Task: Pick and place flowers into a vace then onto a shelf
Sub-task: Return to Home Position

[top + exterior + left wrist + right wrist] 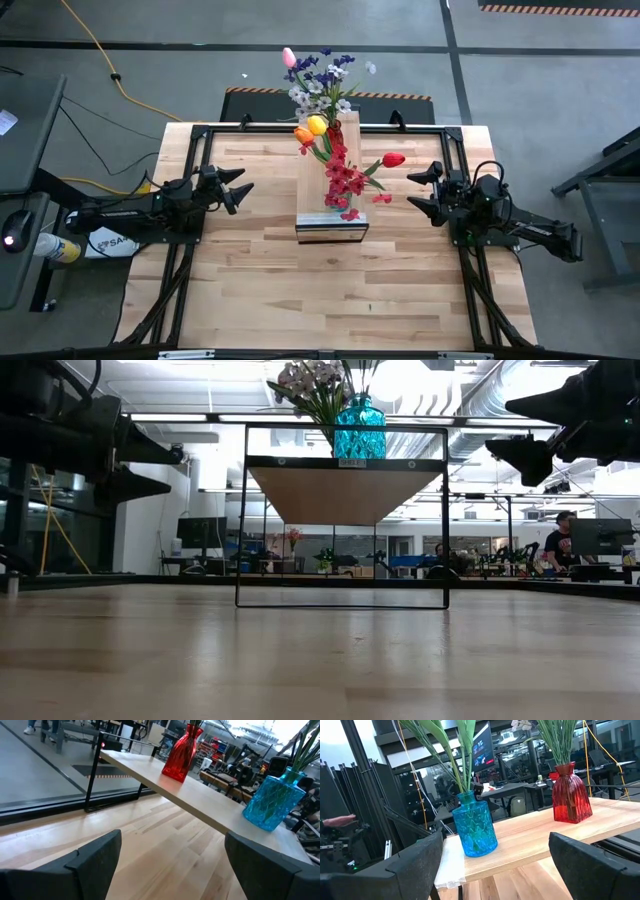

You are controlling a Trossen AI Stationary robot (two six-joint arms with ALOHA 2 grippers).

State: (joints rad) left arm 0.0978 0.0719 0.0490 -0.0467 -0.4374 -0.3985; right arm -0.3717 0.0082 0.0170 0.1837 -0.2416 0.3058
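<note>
Blue glass vase (476,827) and red glass vase (571,795) with flowers (320,100) on pale wood shelf (312,190); left gripper (240,187) and right gripper (412,190) released.

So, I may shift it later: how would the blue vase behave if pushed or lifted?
The blue vase looks like faceted glass: probably rigid, slick, breakable. Long stems rise well above it, so it may tip if pushed high. It stands near the shelf end, leaving little sliding room.
</note>
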